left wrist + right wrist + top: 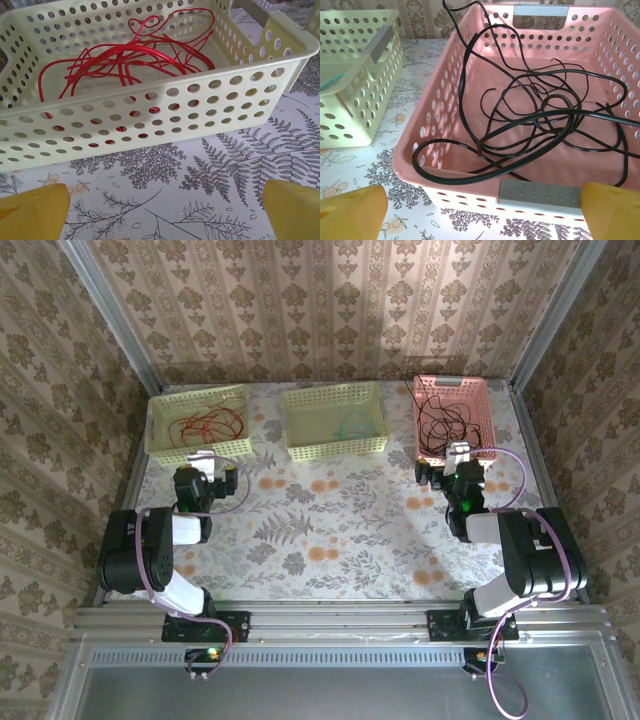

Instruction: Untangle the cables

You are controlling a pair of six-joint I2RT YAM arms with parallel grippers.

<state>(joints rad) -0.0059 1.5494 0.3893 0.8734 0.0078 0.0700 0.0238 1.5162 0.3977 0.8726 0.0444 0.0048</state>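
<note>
Cables [135,50] in flat loops, every direction

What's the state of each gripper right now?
Left gripper: open, empty, facing the yellow basket of red cables.
Right gripper: open, empty, facing the pink basket of black cables.

both folded low: left arm [150,545] and right arm [530,555] tucked by their bases. left gripper [204,460] and right gripper [459,453] face forward, jaws spread wide.
</note>
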